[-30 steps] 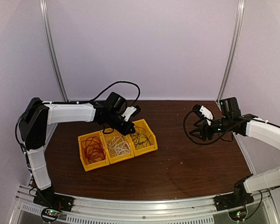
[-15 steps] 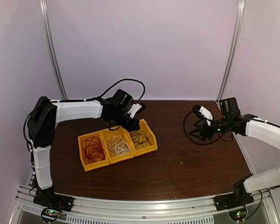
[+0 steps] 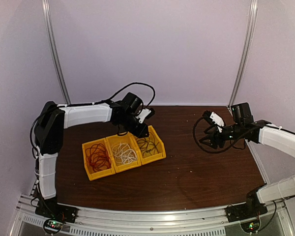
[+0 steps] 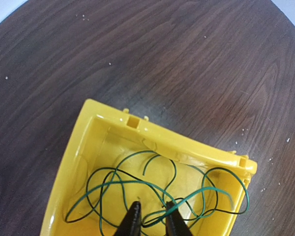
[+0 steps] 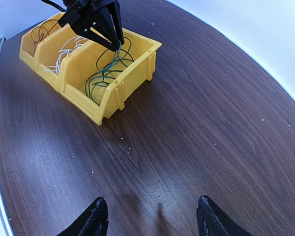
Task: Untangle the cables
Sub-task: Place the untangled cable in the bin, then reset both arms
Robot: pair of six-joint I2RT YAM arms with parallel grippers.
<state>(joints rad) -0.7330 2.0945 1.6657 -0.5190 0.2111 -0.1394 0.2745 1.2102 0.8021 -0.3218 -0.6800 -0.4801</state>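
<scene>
The cables lie in three joined yellow bins: red cables in the left one, white cables in the middle one, dark green and black cables in the right one. My left gripper hangs above the right bin. Its jaws stand slightly apart, and a green strand runs loosely across the gap, thinner than the gap itself. My right gripper is wide open over bare table at the right, holding nothing.
The dark wooden table stretches between the bins and the right arm. White walls and metal posts enclose the back and sides. The left arm's thick black cable arches above its wrist.
The left arm has swung a little to the right and further over the right-hand bin. The right arm has stayed where it was.
</scene>
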